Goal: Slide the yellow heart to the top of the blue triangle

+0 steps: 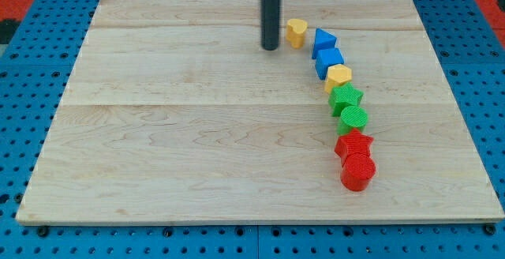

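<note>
The yellow heart [296, 32] lies near the view's top, just left of and slightly above the blue triangle [323, 40]. My tip [271, 48] rests on the board just left of the yellow heart, a small gap apart. The dark rod rises from it to the view's top edge. The heart and the triangle stand close together, nearly touching.
Below the triangle a chain of blocks curves down the view's right: a blue cube [329, 61], a yellow hexagon [338, 76], a green star [346, 99], a green cylinder [353, 119], a red star [353, 144], a red cylinder [358, 171]. The wooden board [173, 133] lies on a blue pegboard.
</note>
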Motion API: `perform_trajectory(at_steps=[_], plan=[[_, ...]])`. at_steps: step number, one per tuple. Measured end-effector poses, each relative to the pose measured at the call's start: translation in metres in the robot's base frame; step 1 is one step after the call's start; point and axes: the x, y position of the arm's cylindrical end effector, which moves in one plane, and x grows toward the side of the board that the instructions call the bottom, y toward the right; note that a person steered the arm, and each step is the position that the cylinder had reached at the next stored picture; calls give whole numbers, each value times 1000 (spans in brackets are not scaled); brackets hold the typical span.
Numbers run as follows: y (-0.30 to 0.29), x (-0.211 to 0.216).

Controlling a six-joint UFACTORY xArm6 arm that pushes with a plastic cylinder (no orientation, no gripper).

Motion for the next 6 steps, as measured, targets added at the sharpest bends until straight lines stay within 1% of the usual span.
perform_trajectory(at_steps=[1,3,4,6], plan=[[5,-29],[6,-41],[29,-42],[28,-42]])
